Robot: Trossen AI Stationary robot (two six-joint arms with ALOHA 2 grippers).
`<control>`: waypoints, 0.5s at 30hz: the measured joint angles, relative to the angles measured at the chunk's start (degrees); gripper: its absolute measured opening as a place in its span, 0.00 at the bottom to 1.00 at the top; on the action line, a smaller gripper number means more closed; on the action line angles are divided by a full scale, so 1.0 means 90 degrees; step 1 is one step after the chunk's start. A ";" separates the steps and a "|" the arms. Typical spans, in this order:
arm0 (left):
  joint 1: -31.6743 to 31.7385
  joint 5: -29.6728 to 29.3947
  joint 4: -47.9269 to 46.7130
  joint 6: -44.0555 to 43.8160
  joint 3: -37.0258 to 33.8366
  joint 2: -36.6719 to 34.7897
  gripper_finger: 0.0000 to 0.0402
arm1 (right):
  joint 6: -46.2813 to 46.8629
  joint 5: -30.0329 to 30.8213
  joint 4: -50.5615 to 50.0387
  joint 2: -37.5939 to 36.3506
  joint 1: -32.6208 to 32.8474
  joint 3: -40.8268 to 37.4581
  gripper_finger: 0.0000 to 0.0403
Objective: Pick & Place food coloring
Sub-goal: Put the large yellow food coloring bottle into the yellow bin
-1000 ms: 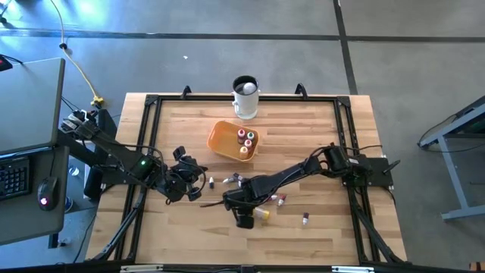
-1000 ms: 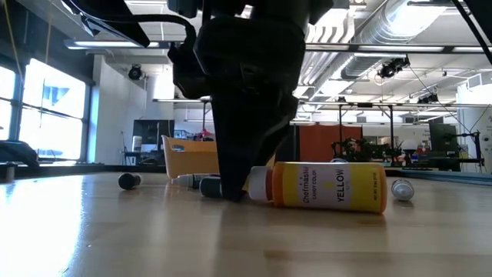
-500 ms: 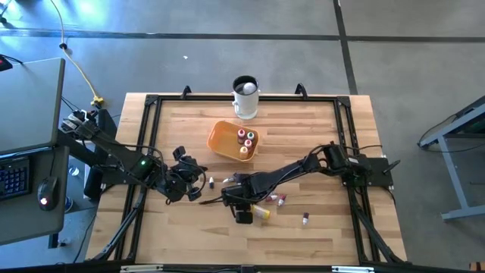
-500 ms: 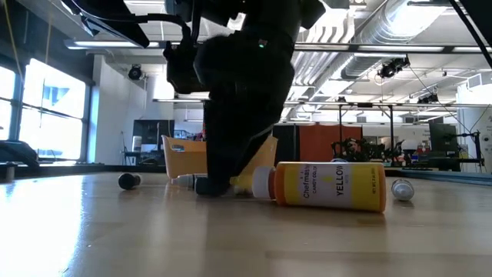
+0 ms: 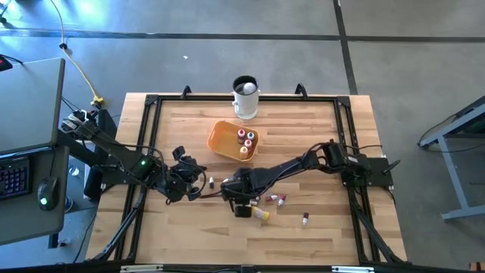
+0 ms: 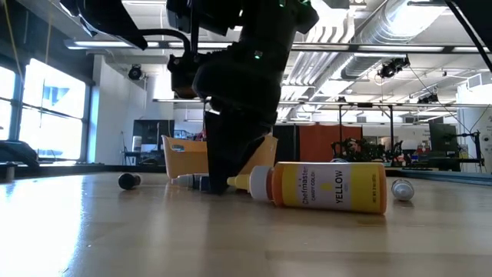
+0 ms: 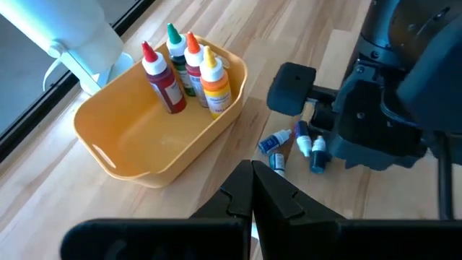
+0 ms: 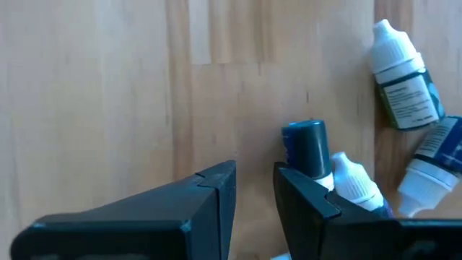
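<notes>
Bin [image 5: 227, 142], orange, at table's 12 o'clock already holds four bottles [image 7: 188, 63]; right gripper [image 8: 254, 189] has shifted from the yellow bottle [image 6: 323, 185] toward the small droppers [image 8: 401, 72], jaws slightly apart, empty, so next pick pending; left gripper [image 7: 253, 193] closed, idle at 9 o'clock.

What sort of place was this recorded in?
Probably a large open lab or workshop, not a kitchen: exposed ceiling ducts and strip lights run over an open hall, the wooden table stands on a bare concrete floor, and a keyboard sits alongside.
</notes>
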 joint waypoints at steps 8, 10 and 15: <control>-0.0001 -0.0001 0.0000 -0.0001 0.0000 0.0000 0.00 | 0.0026 -0.0010 -0.0171 0.0000 -0.0118 0.0000 0.22; 0.0000 -0.0001 0.0000 0.0003 0.0000 0.0000 0.00 | -0.0008 0.0019 -0.0199 0.0000 -0.0129 0.0000 0.22; 0.0000 0.0213 0.0015 0.0035 0.0000 0.0000 0.00 | -0.0085 -0.0004 -0.0216 0.0000 -0.0131 0.0000 0.22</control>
